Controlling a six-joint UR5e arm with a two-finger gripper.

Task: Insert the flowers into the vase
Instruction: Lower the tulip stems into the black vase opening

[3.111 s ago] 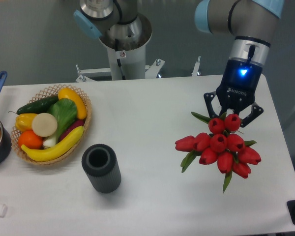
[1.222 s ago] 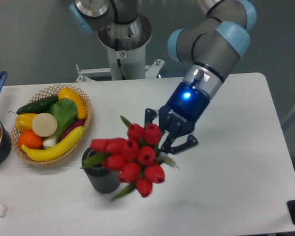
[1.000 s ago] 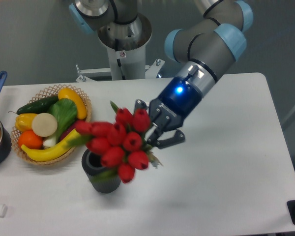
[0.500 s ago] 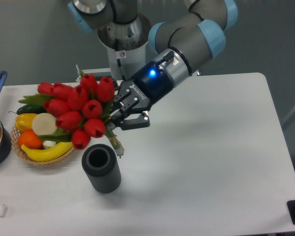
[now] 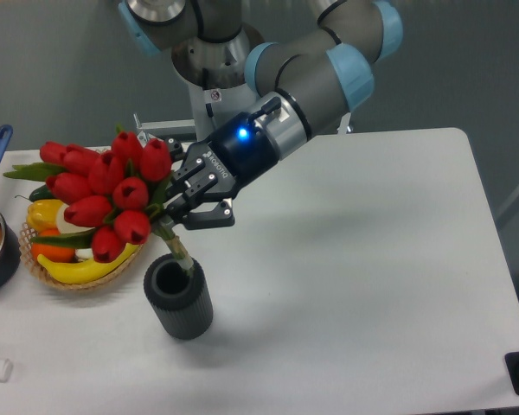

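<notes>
The black two-finger gripper (image 5: 175, 210) clamps the stems of the red tulip bunch with green leaves (image 5: 104, 194), tilted left above the woven wicker fruit basket (image 5: 86, 278). The stem ends appear to hover just above the rim of the short dark grey ribbed cylindrical vase (image 5: 179, 296) on the white table (image 5: 372, 277).

Arm (image 5: 316, 73): grey metal tube links, light blue plastic caps on the joints. Silver ring at the wrist (image 5: 277, 134), then a black glossy body with a blue light (image 5: 240, 134) glowing on it. White lettering on the black part, reading ROBOTIQ. Hand (image 5: 183, 201) black, two jointed fingers (image 5: 209, 218) with visible linkage pins. White pedestal base (image 5: 218, 104) behind, with a small sticker, possibly a warning label.
</notes>
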